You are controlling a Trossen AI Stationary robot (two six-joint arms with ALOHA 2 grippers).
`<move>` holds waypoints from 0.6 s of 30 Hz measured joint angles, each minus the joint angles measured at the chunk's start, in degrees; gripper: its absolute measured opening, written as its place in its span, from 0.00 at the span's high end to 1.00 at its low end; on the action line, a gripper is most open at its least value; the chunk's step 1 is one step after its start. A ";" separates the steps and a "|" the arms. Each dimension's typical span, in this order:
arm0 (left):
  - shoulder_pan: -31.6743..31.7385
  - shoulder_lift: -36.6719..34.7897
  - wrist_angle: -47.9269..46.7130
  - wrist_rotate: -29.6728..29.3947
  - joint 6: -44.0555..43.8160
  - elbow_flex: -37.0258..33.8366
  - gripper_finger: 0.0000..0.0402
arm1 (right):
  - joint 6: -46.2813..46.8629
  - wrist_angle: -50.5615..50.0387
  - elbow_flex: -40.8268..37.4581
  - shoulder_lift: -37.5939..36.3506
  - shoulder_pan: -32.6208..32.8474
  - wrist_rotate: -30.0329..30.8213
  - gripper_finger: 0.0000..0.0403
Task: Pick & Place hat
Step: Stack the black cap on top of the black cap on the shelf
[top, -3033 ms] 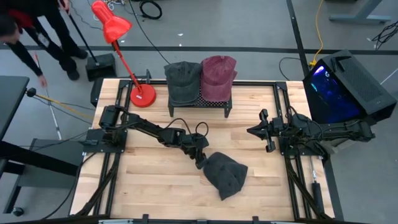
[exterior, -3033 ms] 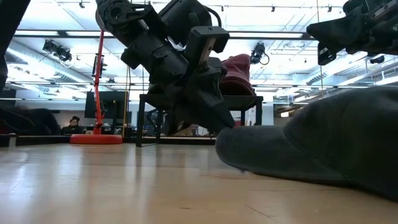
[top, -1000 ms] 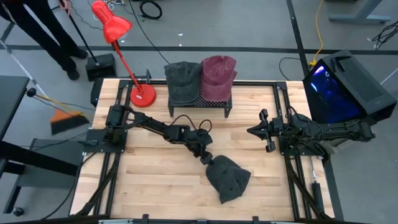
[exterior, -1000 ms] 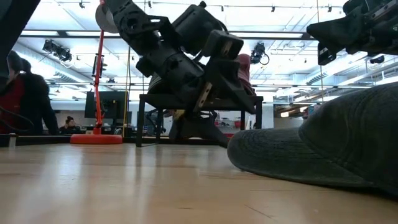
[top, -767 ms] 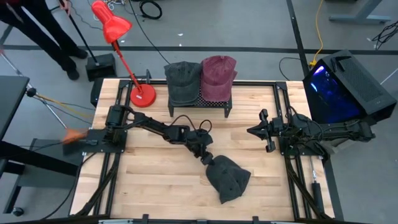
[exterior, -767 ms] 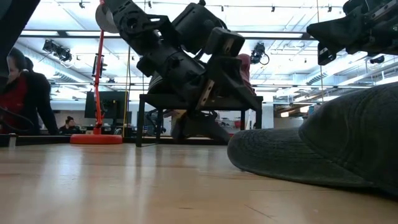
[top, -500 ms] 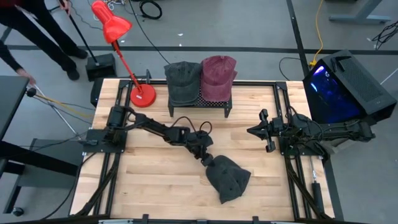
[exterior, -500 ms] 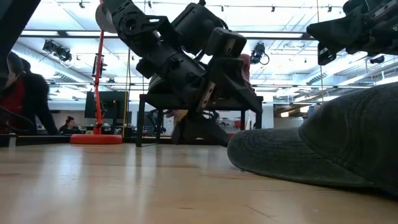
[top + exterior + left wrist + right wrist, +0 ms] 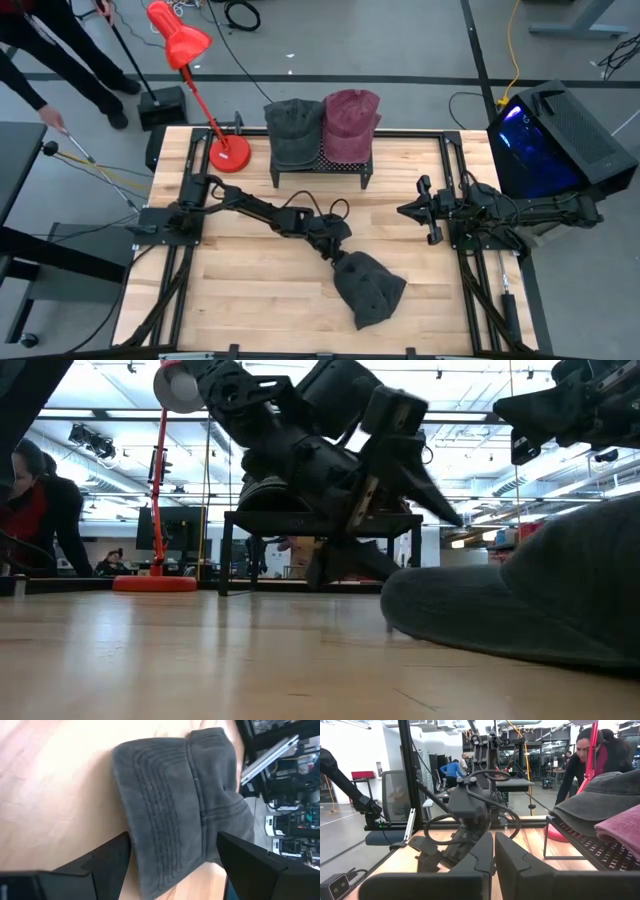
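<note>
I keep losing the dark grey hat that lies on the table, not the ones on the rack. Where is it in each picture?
High view: the dark grey hat lies low and a bit right of centre, at the left claw.
Low view: it fills the right side.
Left wrist view: it is in the centre, between the claw's open fingers.
Right wrist view: not visible.
Shared landmark: the left claw, right at the hat.
</note>
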 joint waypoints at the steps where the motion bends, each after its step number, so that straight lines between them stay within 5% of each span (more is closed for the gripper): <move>1: -0.01 0.39 0.14 0.05 0.01 0.54 0.25 | 0.02 0.00 0.00 0.00 0.00 0.02 0.94; 7: 0.02 0.63 0.04 -0.07 0.00 0.99 0.35 | 0.01 0.13 0.00 0.01 0.00 0.04 0.94; 18: -0.12 0.63 -0.24 0.08 2.19 0.99 0.76 | 0.01 0.05 0.00 0.02 0.00 0.03 0.94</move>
